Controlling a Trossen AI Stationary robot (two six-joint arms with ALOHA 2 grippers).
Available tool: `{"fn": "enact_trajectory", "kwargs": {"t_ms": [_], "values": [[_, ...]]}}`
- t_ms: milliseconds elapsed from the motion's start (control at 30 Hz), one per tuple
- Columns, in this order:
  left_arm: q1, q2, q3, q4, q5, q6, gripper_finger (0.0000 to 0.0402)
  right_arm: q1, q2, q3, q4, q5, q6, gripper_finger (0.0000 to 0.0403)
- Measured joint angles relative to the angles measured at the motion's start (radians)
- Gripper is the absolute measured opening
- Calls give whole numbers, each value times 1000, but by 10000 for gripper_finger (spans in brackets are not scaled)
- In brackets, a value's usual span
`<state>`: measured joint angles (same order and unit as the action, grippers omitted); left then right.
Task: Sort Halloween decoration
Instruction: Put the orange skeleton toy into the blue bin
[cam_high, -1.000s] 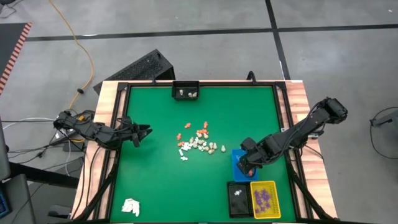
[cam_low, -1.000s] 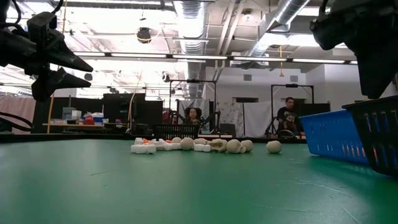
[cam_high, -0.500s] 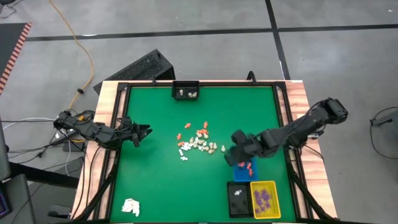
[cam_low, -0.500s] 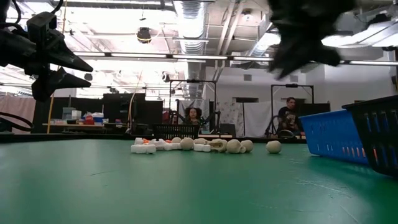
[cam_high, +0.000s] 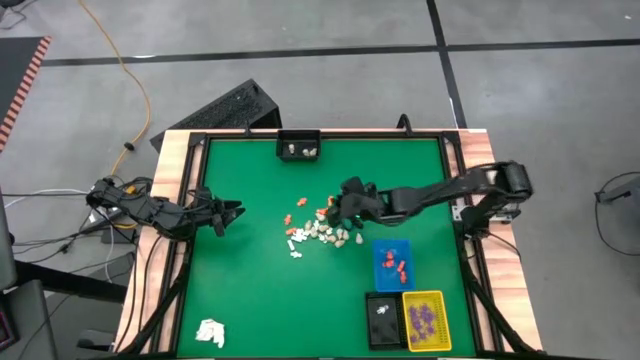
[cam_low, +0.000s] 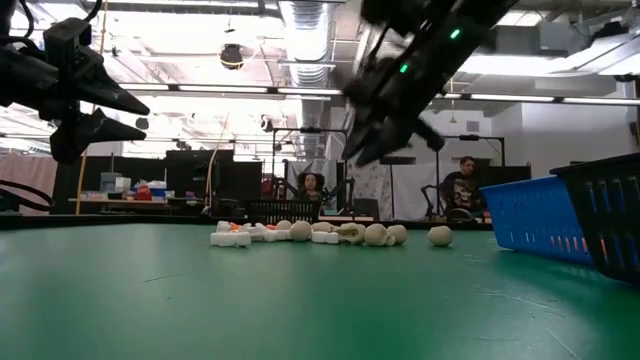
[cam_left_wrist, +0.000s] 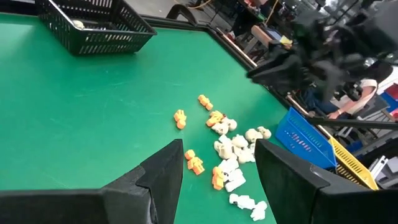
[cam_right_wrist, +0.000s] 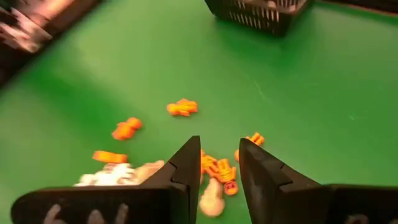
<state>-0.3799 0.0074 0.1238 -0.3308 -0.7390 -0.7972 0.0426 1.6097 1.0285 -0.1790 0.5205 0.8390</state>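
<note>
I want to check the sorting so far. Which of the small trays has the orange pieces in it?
The blue tray, nearest the loose pile. The black tray holds a white piece, the yellow tray purple ones.

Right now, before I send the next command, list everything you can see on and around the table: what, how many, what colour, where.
Loose decoration pieces: many, orange, white and cream, clustered at mid-table.
Blue tray: one, right of the pile, holding a few orange-red pieces.
Yellow tray: one, near right corner, holding purple pieces.
Black tray: one, touching the yellow tray's left side, a white piece inside.
Black basket: one, at the middle of the far edge, pale pieces inside.
White paper wad: one, near left corner.
Table: one, green top, wooden border.
People: two, in the room beyond the table.
Left gripper: open, waiting at the left side.
Right gripper: open, empty, above the pile.
</note>
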Motion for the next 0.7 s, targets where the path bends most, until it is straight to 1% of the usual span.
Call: {"fn": "enact_trajectory", "kwargs": {"t_ms": [233,367,500,700], "values": [[0,0,0,0,27,-21,189,-43,164,90,-60,0,-2,111],[0,0,0,0,26,-29,189,-60,222,137,-110,1,1,111],[0,0,0,0,27,-29,189,-79,260,162,-150,1,25,111],[0,0,0,4,27,-31,189,-99,259,166,-156,2,28,111]]}}
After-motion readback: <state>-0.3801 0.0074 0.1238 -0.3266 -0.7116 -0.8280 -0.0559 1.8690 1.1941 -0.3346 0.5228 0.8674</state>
